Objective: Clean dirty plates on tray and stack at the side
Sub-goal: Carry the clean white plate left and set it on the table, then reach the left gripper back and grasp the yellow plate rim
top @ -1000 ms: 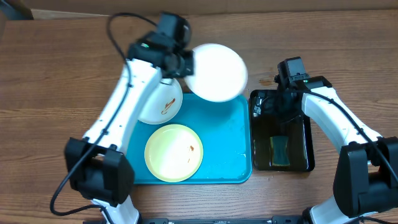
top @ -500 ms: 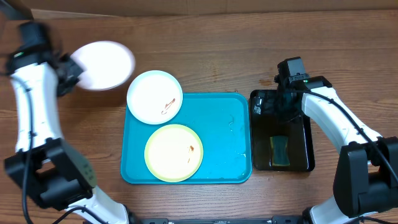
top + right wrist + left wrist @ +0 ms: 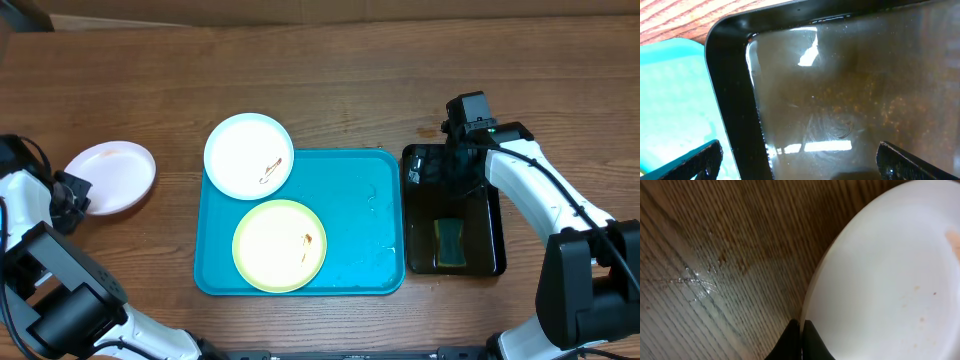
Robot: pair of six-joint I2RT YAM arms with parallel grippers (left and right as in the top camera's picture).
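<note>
Over the surface [image 3: 340,90], a white plate [image 3: 115,175] is well left of the blue tray [image 3: 350,235] with the left gripper [image 3: 75,192] at its edge, a second white plate [image 3: 245,150] overlaps the tray's top-left corner, a yellow plate [image 3: 275,245] lies inside, and a black tray [image 3: 495,235] with a sponge [image 3: 450,242] sits just right.

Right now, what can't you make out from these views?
Left wrist: left gripper cut off by the bottom edge; only fingertips pinching the white plate rim show.
Overhead: right gripper hidden under its own wrist.
Right wrist: black tray cropped; sponge out of frame.
</note>
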